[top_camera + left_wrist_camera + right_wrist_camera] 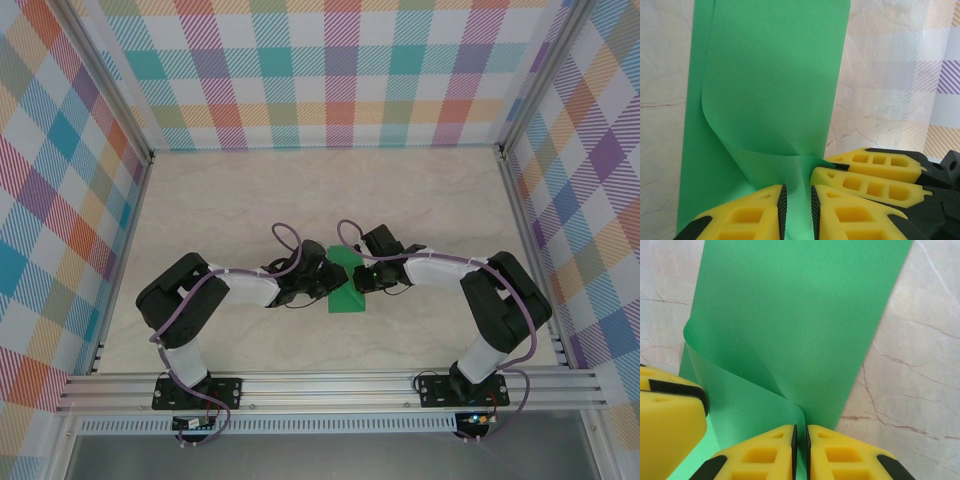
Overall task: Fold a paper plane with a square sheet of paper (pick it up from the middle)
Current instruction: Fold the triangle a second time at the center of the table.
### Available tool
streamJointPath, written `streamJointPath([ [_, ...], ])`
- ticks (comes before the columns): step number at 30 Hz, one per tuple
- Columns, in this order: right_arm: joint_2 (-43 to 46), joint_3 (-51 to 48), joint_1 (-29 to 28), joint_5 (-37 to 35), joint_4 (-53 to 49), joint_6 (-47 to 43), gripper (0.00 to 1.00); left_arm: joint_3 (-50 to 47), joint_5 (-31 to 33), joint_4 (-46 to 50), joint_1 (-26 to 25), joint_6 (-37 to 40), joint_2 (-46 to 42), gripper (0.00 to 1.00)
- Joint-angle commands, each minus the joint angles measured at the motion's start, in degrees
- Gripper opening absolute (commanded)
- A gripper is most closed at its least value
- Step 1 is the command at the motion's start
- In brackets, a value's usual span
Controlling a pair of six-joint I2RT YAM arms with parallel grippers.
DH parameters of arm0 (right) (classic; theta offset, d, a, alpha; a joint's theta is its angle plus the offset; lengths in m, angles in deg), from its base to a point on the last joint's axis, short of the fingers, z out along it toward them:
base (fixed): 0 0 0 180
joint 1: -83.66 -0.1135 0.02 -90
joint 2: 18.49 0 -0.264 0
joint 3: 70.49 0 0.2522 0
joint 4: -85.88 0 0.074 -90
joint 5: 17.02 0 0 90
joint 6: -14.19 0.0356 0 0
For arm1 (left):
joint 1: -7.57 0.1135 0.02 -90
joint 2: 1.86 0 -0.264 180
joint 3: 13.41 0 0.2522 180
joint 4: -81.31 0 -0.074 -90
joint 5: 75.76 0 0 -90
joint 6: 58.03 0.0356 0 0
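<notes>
The square sheet of paper (347,287) is bright green and lies on the table between both arms, with one edge lifted and curled over itself. My left gripper (798,195) is part open around the raised curl (770,125), the paper running between its black pads. From the other side, my right gripper (800,432) is shut on the same lifted edge (790,340), its pads almost touching. The right gripper's yellow fingers (870,175) sit just beside the left ones. In the top view the left gripper (318,281) and right gripper (364,277) meet over the sheet. A paper plane is out of view.
The marble-patterned tabletop (240,200) stretches out behind and to both sides of the sheet. Checked walls (330,70) enclose it on three sides, and an aluminium rail (330,385) runs along the near edge by the arm bases.
</notes>
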Motion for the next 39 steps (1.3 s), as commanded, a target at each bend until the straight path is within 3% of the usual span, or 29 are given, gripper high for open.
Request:
streamJointPath([
  [1, 1.1, 1.82, 0.26, 0.35, -0.99, -1.61, 0.15, -0.78, 1.31, 0.06, -1.03, -0.67, -1.47, 0.23],
  [39, 2.49, 0.61, 1.8, 3.74, 0.07, -1.84, 0.06, -0.76, 1.97, 1.38, -1.28, -0.23, -2.62, 0.24],
])
